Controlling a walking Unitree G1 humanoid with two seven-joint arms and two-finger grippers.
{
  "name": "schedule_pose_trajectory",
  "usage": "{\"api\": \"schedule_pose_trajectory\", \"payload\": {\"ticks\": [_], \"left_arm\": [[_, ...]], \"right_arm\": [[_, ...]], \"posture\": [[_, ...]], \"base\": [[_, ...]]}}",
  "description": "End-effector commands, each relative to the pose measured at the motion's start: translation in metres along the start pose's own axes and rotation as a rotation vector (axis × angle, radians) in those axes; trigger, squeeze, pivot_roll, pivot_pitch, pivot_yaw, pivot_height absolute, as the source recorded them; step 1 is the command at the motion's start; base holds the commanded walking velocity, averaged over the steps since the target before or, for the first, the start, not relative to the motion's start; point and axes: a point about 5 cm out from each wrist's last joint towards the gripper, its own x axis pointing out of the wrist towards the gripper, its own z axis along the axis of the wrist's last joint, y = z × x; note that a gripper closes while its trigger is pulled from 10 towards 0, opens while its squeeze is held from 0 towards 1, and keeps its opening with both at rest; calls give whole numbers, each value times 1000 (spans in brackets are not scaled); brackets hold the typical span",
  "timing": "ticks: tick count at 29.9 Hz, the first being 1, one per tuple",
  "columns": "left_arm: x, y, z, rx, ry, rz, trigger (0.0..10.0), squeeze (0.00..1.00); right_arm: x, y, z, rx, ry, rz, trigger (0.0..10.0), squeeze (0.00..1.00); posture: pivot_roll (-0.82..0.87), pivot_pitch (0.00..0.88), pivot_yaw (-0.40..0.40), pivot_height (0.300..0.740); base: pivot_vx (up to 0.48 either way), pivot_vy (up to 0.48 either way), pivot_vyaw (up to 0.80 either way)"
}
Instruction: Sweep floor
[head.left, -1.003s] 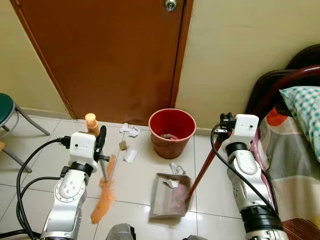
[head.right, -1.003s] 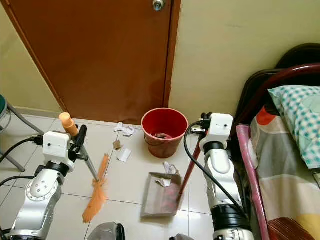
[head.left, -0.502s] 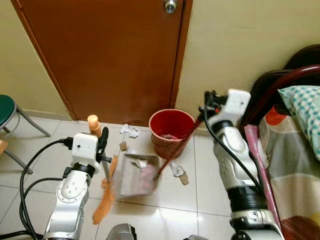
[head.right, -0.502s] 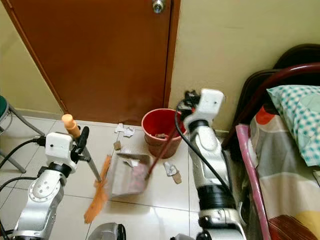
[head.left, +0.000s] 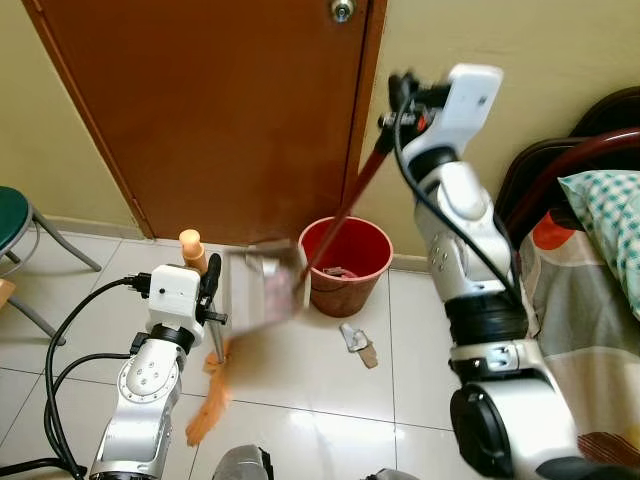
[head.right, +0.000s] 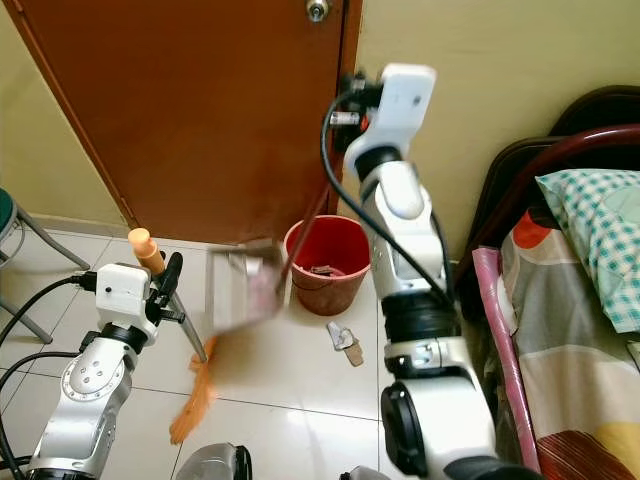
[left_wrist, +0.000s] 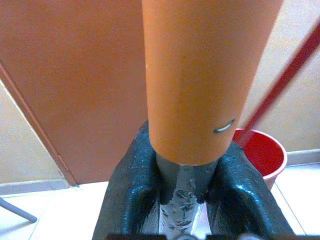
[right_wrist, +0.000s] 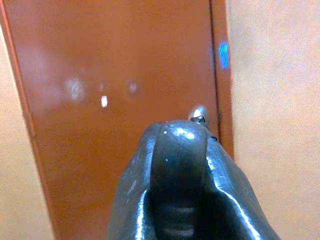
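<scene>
Right pincer (head.left: 398, 95), clamped on the dustpan's red handle (head.left: 345, 205), holds the dustpan (head.left: 262, 290) raised beside the red bucket (head.left: 346, 265), probably to tip scraps in. Left pincer (head.left: 208, 290) grips the orange broom (head.left: 207, 405) upright on the tiled floor (head.left: 320, 390), by the brown door (head.left: 220, 110). Paper scraps (head.left: 357, 343) lie near the bucket.
</scene>
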Motion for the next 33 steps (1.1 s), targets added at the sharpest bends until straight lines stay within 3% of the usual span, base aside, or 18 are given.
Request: {"api": "schedule_pose_trajectory", "payload": {"ticks": [1,4,9,13,21,27,33], "left_arm": [[-2,2,-6,1,28,3,10000,0],[-1,1,-5,-1,26,4,10000,0],[-1,-1,-5,-3,25,-2,10000,0],[0,-2,-5,-4,26,-6,10000,0],[0,-3,-6,-2,25,-7,10000,0],[0,-3,-6,1,24,-12,10000,0],[1,-3,-6,0,24,-11,10000,0]], "right_arm": [[9,-3,26,-33,-117,-10,10000,0],[15,-5,48,-154,-219,1,10000,0],[16,-2,56,-282,-265,28,10000,0],[14,6,49,-391,-274,64,10000,0],[-7,36,12,-629,-280,272,10000,0],[-22,47,-9,-736,-279,383,10000,0],[-20,43,-2,-729,-310,346,10000,0]], "posture": [[32,54,-33,740],[33,54,-33,740],[33,54,-33,740],[30,53,-34,740],[30,53,-34,740],[36,57,-34,740],[36,57,-34,740]], "base": [[0,0,0],[0,0,0],[0,0,0],[0,0,0],[0,0,0],[0,0,0],[0,0,0]]}}
